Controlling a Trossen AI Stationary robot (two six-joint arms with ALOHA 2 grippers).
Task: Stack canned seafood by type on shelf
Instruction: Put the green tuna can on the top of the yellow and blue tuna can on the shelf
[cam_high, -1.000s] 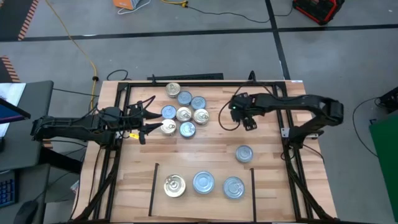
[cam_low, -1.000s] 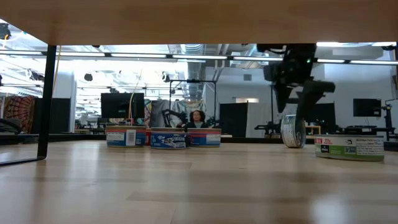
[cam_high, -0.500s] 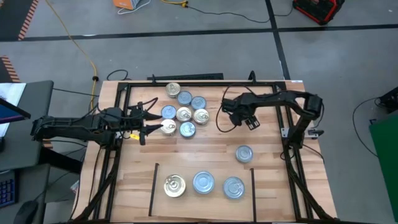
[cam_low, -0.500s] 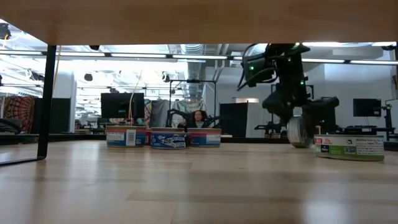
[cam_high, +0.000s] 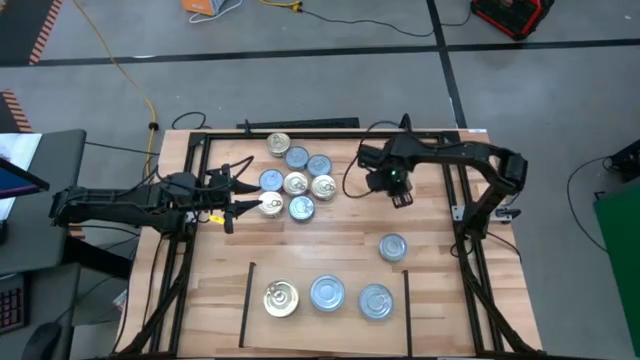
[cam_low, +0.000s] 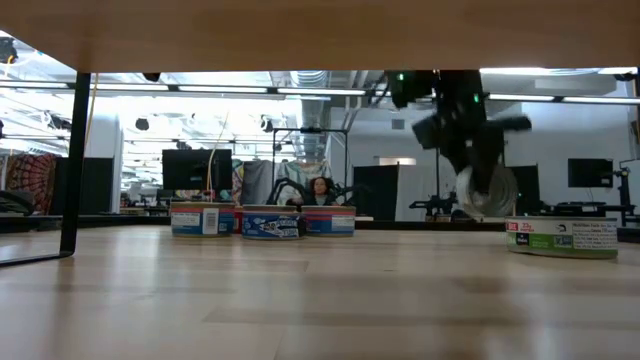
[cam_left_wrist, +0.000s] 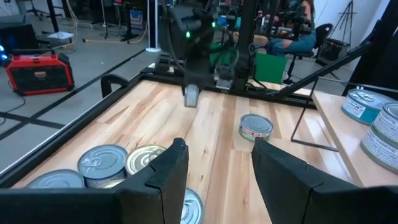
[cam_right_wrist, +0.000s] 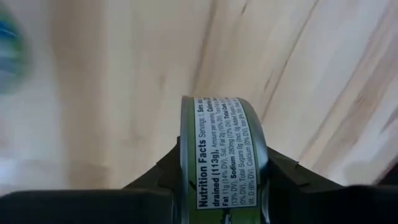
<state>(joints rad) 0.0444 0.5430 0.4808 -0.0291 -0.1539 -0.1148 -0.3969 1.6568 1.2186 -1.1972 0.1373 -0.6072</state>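
my right gripper (cam_high: 398, 190) is clenched on a tin (cam_right_wrist: 224, 155), held on edge between both fingers so its green nutrition label faces the wrist camera, with bare wood planks blurred behind it; in the low view that tin (cam_low: 487, 190) hangs tilted above the table at right of centre, clear of the surface, and the overhead shot puts the gripper in the upper middle of the frame, just right of the loose cluster of tins (cam_high: 297, 172). my left gripper (cam_left_wrist: 214, 171) waits with its fingers spread apart and nothing between them, raised at the cluster's left edge, left of centre in the overhead frame. one tin (cam_high: 392, 247) lies alone right of centre, below my right gripper. along the bottom of the overhead frame the shelf (cam_high: 325, 270), light planks between thin black lines, carries three tins in a row: a gold-topped tin (cam_high: 281, 298) at left, then two silver-topped ones (cam_high: 327, 293) (cam_high: 375, 300)
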